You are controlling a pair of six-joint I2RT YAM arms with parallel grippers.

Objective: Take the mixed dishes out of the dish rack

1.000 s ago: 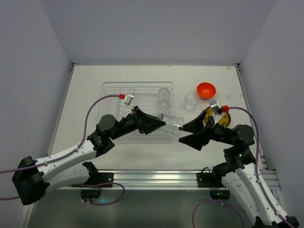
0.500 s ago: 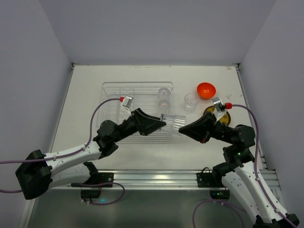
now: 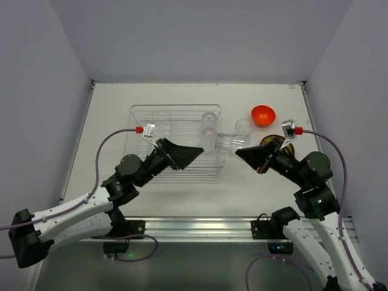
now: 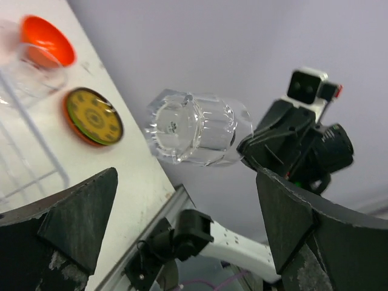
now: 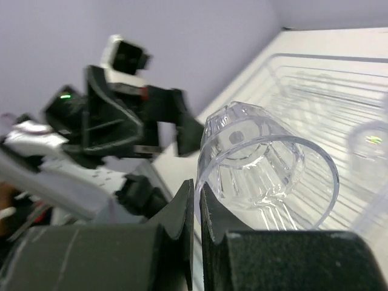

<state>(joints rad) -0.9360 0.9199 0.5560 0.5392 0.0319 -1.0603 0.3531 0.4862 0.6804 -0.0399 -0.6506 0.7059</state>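
Table (image 3: 109,115): white, flat, matte.
Walls (image 3: 194,36): plain pale lilac, rising from the table's far and side edges.
Rail (image 3: 200,227): silvery metal, along the table's near edge.

I count one clear plastic dish rack (image 3: 145,121). There are four small clear glasses: the far rack glass (image 3: 209,117), the near rack glass (image 3: 209,131), the standing glass (image 3: 243,127) out on the surface, and the lifted glass (image 3: 228,143). There is one glossy orange bowl (image 3: 263,114). Two plates show, stacked: a patterned yellow plate (image 4: 94,116) on an orange plate (image 4: 77,134). There are two robot hands, the left hand (image 3: 195,151) and the right hand (image 3: 241,153).
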